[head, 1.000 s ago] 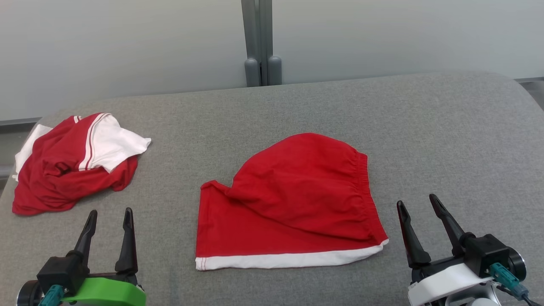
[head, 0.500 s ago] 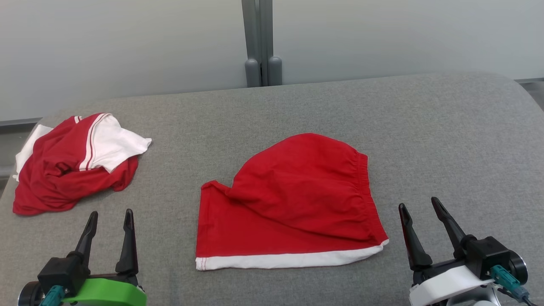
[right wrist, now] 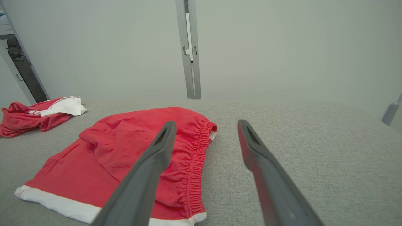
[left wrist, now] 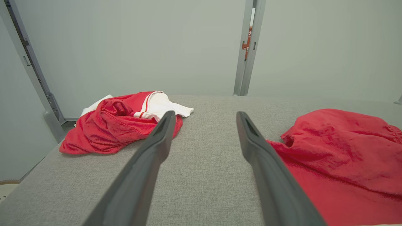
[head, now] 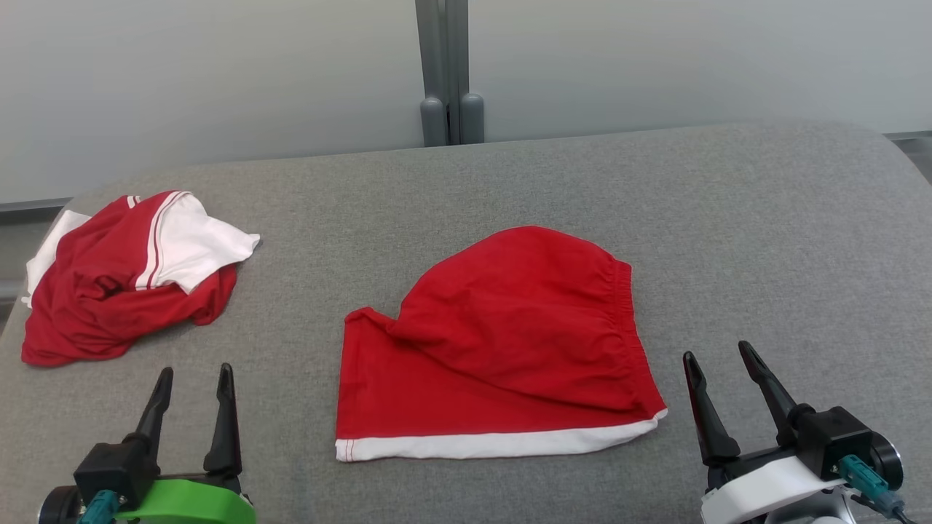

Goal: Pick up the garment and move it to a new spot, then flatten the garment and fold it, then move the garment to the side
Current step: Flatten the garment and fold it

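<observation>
Grey woven worktop (head: pixel 764 240) with rounded far corners. We see red shorts (head: pixel 502 342) lying near its middle, between the two grippers and nearer the right one. The cloth is soft and matte with shallow creases. The gathered elastic waistband is on the right, a white hem band runs along the near edge, the far edge is rounded and there is a small notch at the left. In the far left corner, well apart, sits a crumpled shirt (head: pixel 124 280), red with white panels and thin red stripes, bunched in deep folds. A grey post (head: pixel 446 73) stands against a pale plain wall behind.

The left gripper (head: pixel 196 370) has a green mount and the right gripper (head: pixel 716 351) a white one. Both have long dark tapered fingers, spread wide with nothing in them, and touch no cloth.

Against a second ago, both grippers sit a little lower in the head view, lowered slightly. The whole picture has nudged up a touch, which is camera motion. The shorts and shirt are unchanged.

Both gripper bases are cut by the bottom edge. In the left wrist view the shorts run off the right edge, partly behind a finger. In the right wrist view the shirt is clipped at the left, and a finger covers part of the shorts' body and hem. We cannot tell how many layers the shorts are folded into.
</observation>
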Available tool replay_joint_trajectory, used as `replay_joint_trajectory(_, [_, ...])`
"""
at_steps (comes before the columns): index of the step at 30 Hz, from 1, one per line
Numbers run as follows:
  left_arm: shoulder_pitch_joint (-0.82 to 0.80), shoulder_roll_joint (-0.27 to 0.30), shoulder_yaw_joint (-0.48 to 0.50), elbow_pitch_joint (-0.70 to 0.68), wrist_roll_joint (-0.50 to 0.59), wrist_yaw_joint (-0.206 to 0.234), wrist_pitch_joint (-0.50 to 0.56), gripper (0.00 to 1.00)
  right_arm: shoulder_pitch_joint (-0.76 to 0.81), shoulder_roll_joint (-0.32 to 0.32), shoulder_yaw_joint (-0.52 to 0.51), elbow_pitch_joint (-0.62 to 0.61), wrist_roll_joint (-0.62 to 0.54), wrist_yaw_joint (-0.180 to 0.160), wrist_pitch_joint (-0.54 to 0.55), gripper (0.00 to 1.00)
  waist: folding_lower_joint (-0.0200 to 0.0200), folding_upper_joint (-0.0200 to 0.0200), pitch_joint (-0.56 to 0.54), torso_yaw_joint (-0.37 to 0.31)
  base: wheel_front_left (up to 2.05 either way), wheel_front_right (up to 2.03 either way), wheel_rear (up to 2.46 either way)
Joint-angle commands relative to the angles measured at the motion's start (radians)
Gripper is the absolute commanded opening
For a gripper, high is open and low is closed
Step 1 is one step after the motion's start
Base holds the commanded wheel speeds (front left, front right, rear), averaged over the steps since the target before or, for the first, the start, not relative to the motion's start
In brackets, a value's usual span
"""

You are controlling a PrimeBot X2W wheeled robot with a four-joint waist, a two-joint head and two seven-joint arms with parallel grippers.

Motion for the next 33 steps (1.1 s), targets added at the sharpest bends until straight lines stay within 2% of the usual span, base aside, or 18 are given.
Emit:
replay_joint_trajectory(1, [0.008,0.000,-0.007,0.011,0.001,-0.003,0.000,1.00,0.007,0.001,-0.003,0.007,-0.002,0.000,-0.003,1.00,0.0000,0.0000,0.002,0.000,0.00,0.00,0.00])
replay_joint_trajectory(4, [0.015,0.005,-0.033,0.037,0.001,-0.004,0.000,1.00,0.002,0.000,0.003,0.026,-0.003,0.000,-0.003,1.00,0.0000,0.0000,0.008,-0.003,0.00,0.00,0.00])
replay_joint_trajectory(10, [0.015,0.012,-0.161,0.123,-0.015,-0.004,0.000,1.00,-0.018,-0.005,0.002,0.084,0.005,0.000,-0.003,1.00,0.0000,0.0000,0.038,-0.003,0.00,0.00,0.00])
replay_joint_trajectory(18, [-0.066,-0.013,-0.309,0.272,-0.077,-0.004,0.000,1.00,-0.085,-0.010,0.029,0.211,0.014,0.000,-0.003,1.00,0.0000,0.0000,0.097,0.000,0.00,0.00,0.00])
replay_joint_trajectory(24, [-0.133,-0.027,-0.359,0.390,-0.106,-0.004,0.000,1.00,-0.140,-0.003,0.067,0.322,0.022,0.000,-0.003,1.00,0.0000,0.0000,0.130,0.007,0.00,0.00,0.00])
replay_joint_trajectory(33, [-0.183,-0.044,-0.404,0.482,-0.145,-0.004,0.002,1.00,-0.192,0.012,0.093,0.431,0.056,0.000,-0.003,1.00,0.0000,0.0000,0.157,0.017,0.00,0.00,0.00])
